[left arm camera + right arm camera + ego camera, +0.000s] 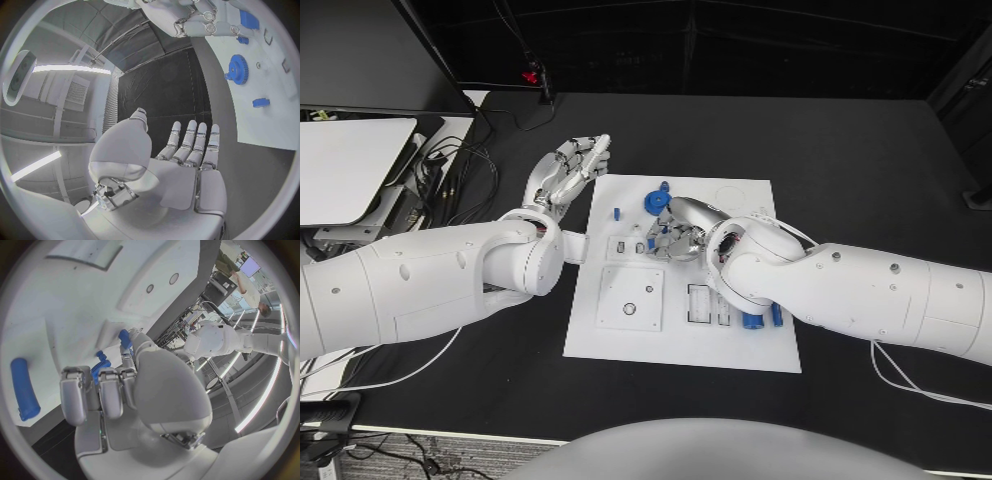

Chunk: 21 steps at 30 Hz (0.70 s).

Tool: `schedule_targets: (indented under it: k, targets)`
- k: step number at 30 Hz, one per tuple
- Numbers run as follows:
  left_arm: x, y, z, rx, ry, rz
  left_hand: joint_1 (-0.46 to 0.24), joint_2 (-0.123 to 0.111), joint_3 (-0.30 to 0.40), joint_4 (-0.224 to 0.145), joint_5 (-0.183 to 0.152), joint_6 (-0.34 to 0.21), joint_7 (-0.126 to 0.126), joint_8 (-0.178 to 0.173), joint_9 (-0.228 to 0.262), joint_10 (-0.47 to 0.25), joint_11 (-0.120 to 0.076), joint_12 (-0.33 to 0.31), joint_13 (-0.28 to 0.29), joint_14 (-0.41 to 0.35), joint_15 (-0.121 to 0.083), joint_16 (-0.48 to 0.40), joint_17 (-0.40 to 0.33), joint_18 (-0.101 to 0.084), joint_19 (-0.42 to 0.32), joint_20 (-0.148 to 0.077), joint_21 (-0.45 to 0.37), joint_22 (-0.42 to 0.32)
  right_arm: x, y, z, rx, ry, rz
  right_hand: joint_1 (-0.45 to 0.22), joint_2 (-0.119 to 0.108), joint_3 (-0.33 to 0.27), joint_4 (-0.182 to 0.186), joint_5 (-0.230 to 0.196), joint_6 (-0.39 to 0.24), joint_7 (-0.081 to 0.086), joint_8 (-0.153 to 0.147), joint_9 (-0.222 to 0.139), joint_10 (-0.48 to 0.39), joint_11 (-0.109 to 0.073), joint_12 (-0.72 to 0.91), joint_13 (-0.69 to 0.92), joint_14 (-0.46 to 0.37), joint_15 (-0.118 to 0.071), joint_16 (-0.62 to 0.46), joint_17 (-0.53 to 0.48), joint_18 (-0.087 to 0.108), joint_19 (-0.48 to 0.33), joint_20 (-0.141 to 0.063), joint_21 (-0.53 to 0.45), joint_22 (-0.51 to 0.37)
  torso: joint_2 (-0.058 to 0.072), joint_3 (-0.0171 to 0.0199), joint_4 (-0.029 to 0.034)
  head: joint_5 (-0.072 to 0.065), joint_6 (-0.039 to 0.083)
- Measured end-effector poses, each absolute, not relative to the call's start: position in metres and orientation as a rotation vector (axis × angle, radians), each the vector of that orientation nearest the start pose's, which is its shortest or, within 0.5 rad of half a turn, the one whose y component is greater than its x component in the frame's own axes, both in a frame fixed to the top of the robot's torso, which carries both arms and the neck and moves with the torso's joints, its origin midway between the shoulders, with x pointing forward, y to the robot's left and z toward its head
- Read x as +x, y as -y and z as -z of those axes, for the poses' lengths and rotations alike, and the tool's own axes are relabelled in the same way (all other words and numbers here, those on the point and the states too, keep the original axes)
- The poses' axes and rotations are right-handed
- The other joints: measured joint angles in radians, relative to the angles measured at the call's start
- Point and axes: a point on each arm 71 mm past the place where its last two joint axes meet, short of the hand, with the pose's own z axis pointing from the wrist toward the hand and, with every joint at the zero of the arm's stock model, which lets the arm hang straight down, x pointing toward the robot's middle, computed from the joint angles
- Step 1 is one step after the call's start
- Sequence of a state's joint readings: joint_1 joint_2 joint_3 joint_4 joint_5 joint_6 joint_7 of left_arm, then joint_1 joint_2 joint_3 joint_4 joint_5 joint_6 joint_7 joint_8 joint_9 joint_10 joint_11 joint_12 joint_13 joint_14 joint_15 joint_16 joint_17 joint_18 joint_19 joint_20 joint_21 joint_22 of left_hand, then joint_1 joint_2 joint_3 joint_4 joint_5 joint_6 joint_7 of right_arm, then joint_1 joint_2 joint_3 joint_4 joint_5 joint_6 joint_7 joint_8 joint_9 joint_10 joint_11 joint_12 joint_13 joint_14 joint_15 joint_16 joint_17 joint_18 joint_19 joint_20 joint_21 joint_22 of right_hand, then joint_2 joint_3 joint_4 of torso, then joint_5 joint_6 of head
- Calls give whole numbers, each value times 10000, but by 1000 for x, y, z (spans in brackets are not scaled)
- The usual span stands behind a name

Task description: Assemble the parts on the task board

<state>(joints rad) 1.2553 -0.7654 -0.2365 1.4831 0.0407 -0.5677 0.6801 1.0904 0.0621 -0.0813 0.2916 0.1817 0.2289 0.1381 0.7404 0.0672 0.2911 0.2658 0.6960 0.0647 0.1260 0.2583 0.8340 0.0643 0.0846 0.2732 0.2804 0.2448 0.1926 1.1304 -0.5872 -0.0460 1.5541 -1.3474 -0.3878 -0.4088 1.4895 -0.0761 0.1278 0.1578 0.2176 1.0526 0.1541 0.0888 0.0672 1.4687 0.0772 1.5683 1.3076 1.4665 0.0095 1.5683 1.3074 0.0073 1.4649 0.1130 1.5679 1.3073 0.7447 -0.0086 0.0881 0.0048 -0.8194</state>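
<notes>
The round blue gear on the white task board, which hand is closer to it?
Right. The right hand is over the board just beside the round blue gear; the left hand is off the board's edge, fingers spread.

A lab: black table (pixel 848 150), cables (pixel 444 165), monitor (pixel 372 50).
</notes>
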Motion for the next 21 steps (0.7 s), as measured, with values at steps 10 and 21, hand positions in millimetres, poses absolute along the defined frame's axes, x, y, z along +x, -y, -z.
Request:
schedule_targets:
  k: [10, 21]
  targets:
    - [484, -201, 205, -9635, -12388, 13857, 0, 0, 0, 0, 0, 0, 0, 0, 0, 0, 0, 0, 0, 0, 0, 0, 0, 0, 0, 0, 0, 0, 455, 79, 215, 643, -18065, -7315, -172, -171, -62, 8, -38, -240, 115, -127, 1, -37, 106, 0, 0, -14, 84, 0, 0, 0, -15, 91, 0, 0, 1, 0, -5, -17, -1]
    - [484, -201, 205, -9635, -12387, 13853, 0, 0, 0, 0, 0, 0, 0, 0, 0, 0, 0, 0, 0, 0, 0, 0, 0, -1, 0, 0, 0, 0, 455, 80, 215, 643, -18021, -7324, -253, -334, -134, 24, -88, -280, 155, -127, 2, -38, 105, 0, 0, -14, 84, 0, 0, 0, 20, 126, 0, 0, 1, 0, -5, -27, -17]
